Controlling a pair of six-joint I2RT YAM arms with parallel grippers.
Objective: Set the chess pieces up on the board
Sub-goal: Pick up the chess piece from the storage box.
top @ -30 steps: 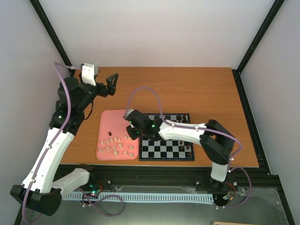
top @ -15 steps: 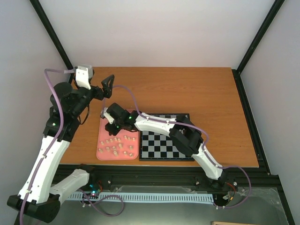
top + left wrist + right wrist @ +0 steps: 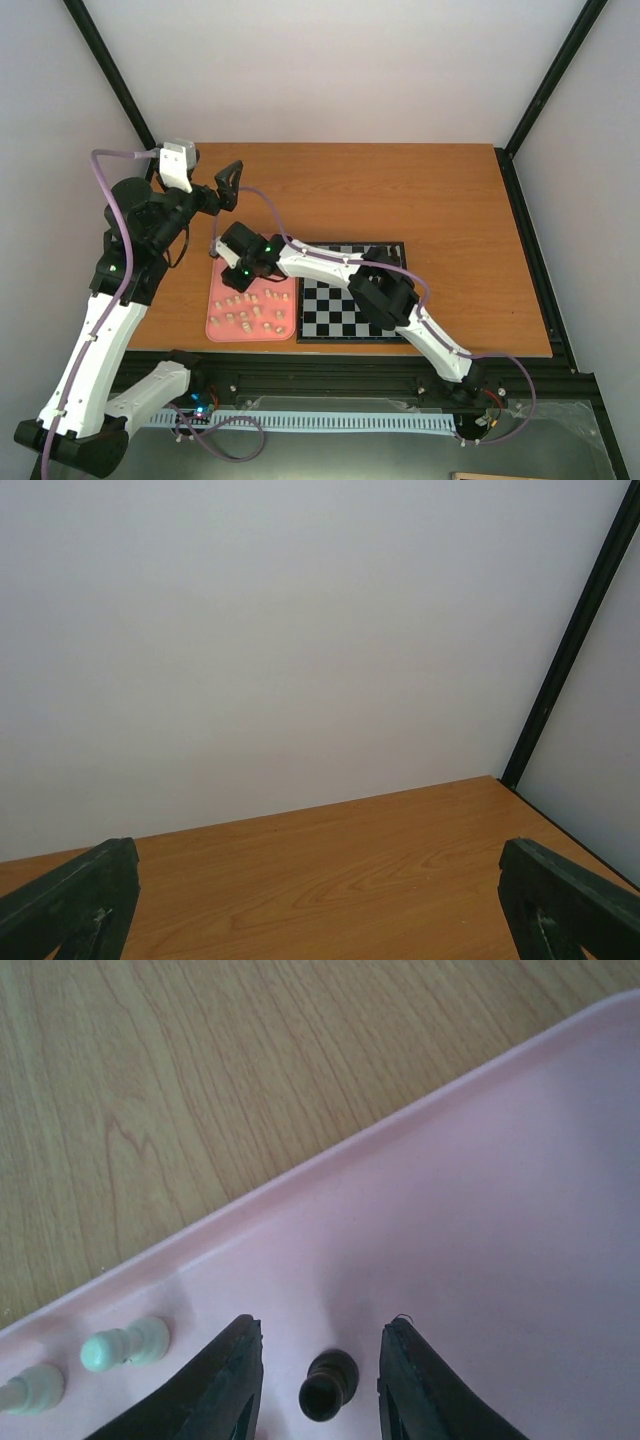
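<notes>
Now | left gripper (image 3: pixel 318 858) spread wide | right gripper (image 3: pixel 322 1338) parted astride dark piece (image 3: pixel 328 1386) | board (image 3: pixel 330 316) partly behind right arm (image 3: pixel 318 262)

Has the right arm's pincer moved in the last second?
Yes. The right pincer swung left, from the left edge of the board to above the pink tray, straddling a dark chess piece.

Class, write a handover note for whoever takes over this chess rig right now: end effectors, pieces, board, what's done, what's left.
Left end effector: open, empty, above the table at its far left.
Right end effector: open, straddling a dark piece on the pink tray, not gripping yet.
Cream pieces: in the tray's near half.
Board: beside the tray, partly hidden by the right arm.
Done: placed count unclear.
Left: place this dark piece, then the cream ones.
</notes>
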